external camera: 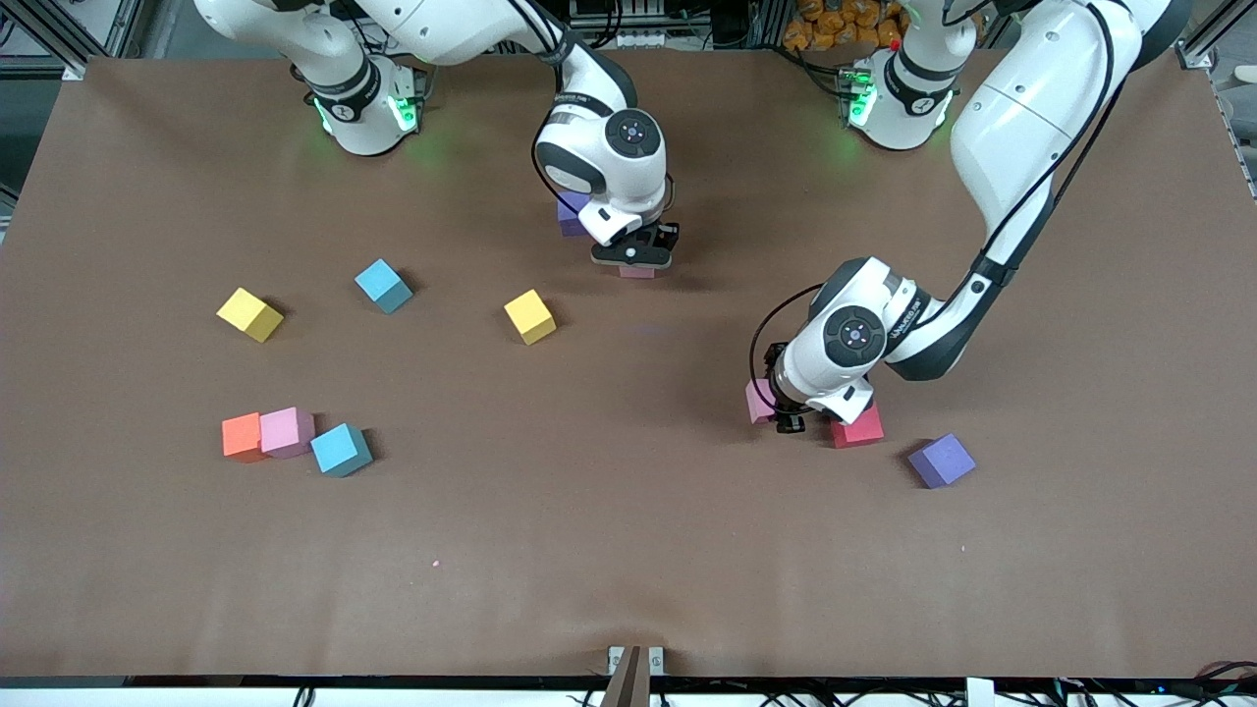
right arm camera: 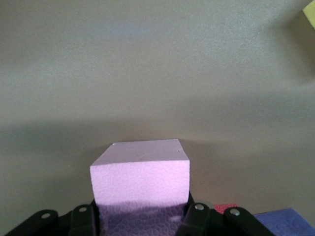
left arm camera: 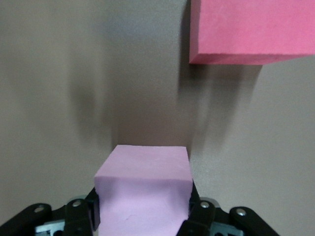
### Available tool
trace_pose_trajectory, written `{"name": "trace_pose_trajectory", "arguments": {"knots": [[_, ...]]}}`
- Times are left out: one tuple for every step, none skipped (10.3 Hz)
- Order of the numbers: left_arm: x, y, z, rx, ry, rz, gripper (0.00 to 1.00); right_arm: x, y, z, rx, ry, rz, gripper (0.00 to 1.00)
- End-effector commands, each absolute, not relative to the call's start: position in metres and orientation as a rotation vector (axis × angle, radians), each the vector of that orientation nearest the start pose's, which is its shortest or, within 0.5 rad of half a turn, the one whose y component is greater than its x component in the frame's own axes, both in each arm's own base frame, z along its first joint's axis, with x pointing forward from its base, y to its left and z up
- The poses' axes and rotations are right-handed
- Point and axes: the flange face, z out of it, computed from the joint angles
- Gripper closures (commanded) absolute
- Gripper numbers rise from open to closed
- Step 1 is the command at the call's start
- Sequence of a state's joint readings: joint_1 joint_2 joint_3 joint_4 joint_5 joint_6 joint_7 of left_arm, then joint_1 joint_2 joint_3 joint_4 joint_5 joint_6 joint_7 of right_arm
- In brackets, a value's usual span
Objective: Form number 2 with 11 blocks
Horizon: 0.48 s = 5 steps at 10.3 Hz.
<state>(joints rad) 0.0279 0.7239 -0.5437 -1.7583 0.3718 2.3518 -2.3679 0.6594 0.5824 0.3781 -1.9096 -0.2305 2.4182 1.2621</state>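
My left gripper is down at the table toward the left arm's end, shut on a pink block. A red block lies right beside it, and a purple block sits a little nearer the front camera. My right gripper is low over the table's middle, shut on another pink block. A purple block and a red sliver lie beside it. The number 2 is not in view.
Toward the right arm's end lie loose blocks: a yellow one, a blue one, a second yellow one, and a touching row of orange, pink and blue. The brown table is bare near the front camera.
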Motion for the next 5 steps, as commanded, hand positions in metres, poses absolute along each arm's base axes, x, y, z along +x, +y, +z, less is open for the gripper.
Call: {"name": "trace_pose_trajectory", "arguments": {"knots": [[0.594, -0.296, 0.204, 2.110, 2.298, -0.031, 0.90, 0.322, 0.533, 0.204, -3.142, 0.166, 0.079, 0.88], [0.593, -0.300, 0.208, 2.145, 2.258, -0.002, 0.91, 0.322, 0.532, 0.203, -3.145, 0.166, 0.082, 0.88], [0.593, -0.302, 0.209, 2.200, 2.203, 0.025, 0.91, 0.322, 0.532, 0.203, -3.142, 0.166, 0.080, 0.88], [0.589, -0.309, 0.212, 2.273, 2.125, 0.031, 0.91, 0.322, 0.533, 0.204, -3.137, 0.175, 0.080, 0.88], [0.588, -0.312, 0.213, 2.340, 2.050, 0.036, 0.91, 0.322, 0.534, 0.205, -3.131, 0.192, 0.078, 0.88]]}}
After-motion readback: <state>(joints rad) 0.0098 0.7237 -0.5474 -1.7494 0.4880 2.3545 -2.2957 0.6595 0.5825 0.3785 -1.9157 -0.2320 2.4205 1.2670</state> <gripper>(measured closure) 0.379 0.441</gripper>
